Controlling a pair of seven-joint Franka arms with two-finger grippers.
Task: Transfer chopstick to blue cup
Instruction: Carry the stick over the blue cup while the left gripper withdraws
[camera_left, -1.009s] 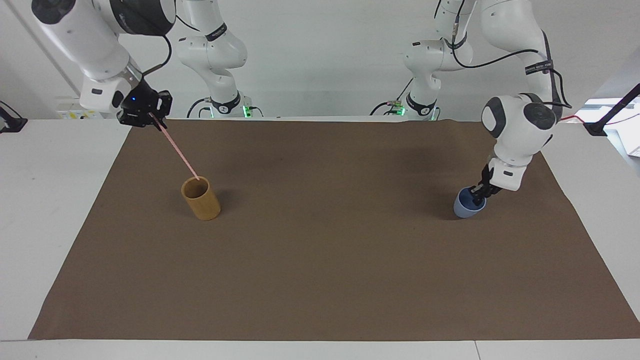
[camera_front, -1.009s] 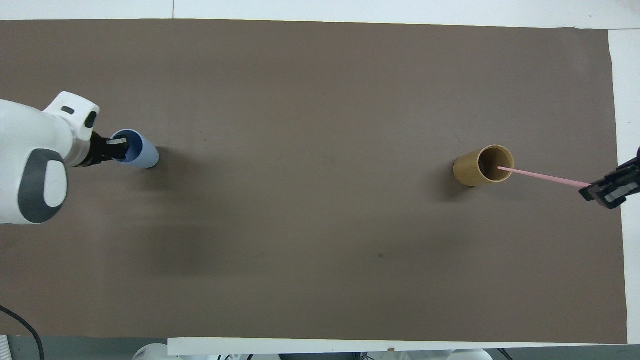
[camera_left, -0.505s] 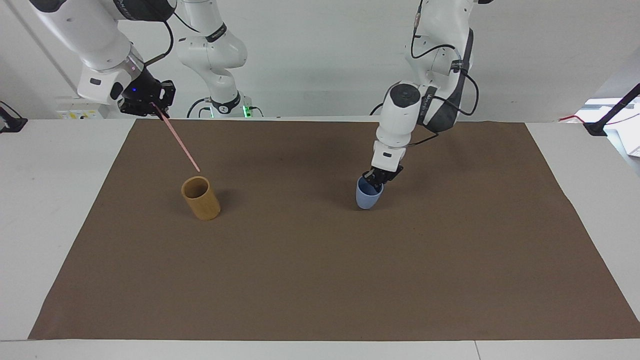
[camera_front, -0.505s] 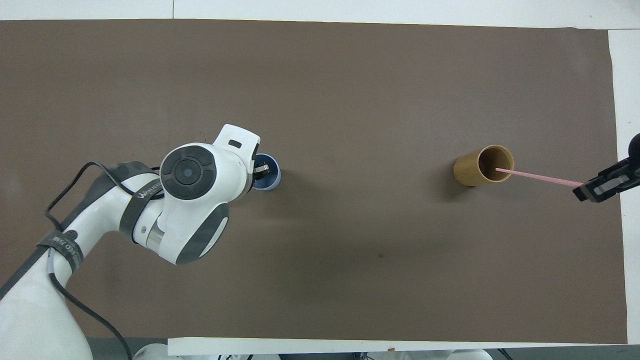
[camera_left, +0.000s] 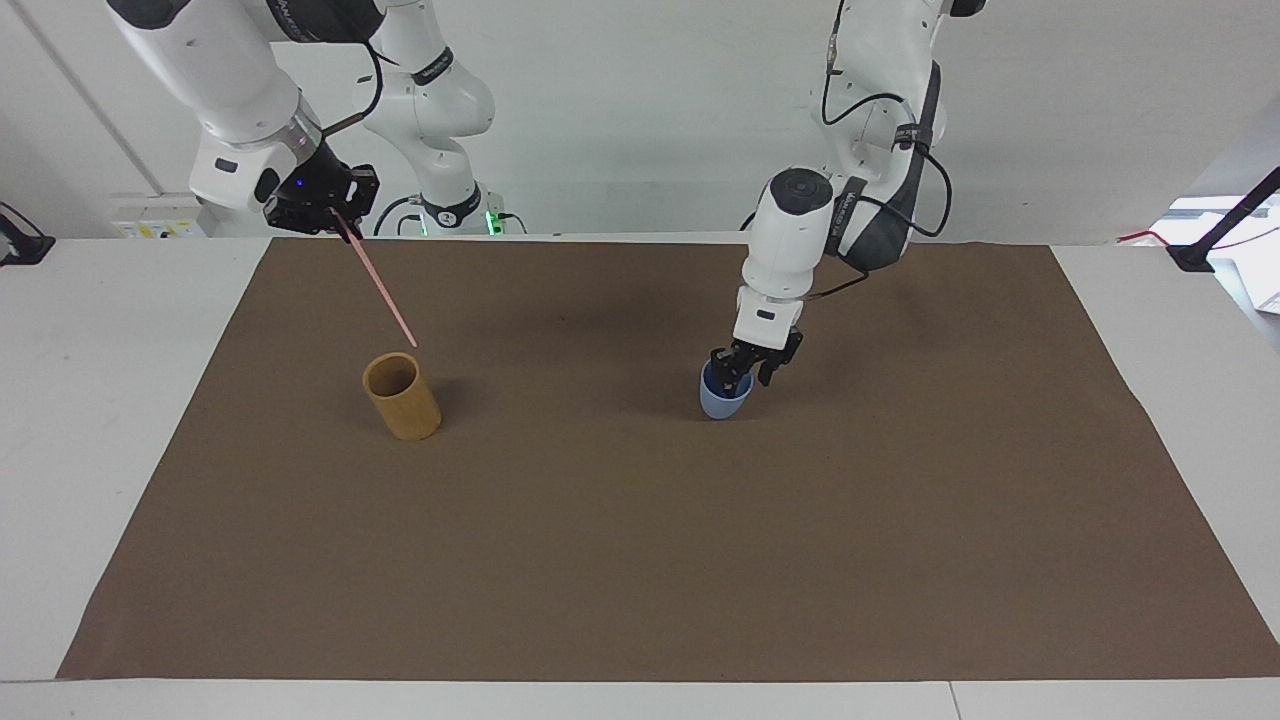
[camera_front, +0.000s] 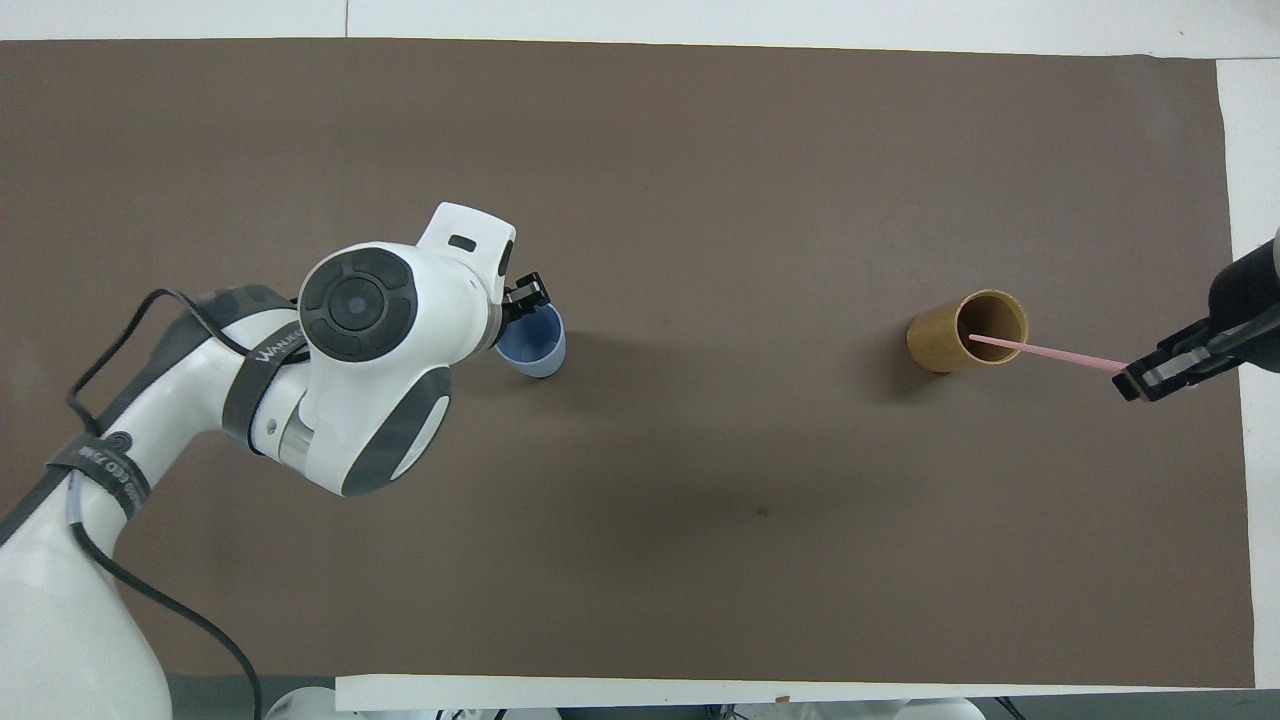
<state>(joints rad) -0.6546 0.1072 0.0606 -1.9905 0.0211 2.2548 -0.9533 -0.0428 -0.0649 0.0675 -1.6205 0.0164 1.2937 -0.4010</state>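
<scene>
From across, a brown mat (camera_left: 640, 520) covers the white desk (camera_left: 100, 400) before a pale wall, the right gripper (camera_left: 345, 228) clenching the chopstick (camera_left: 385, 295) above the tan cup (camera_left: 402, 397), while overhead the left gripper (camera_front: 525, 300) stands released over the blue cup (camera_front: 535, 345) mid-mat.

A pale pink chopstick (camera_left: 382, 290) shows against a plain dark brown mat (camera_left: 640, 560) laid over a white table (camera_left: 100, 400). The bamboo cup (camera_left: 401, 396) is tan-brown outside, darker inside. At its 3 o'clock in the facing view, the blue cup (camera_left: 723, 397) is plain light blue. Both arms are glossy white with dark grey joint caps, ending in black grippers.
</scene>
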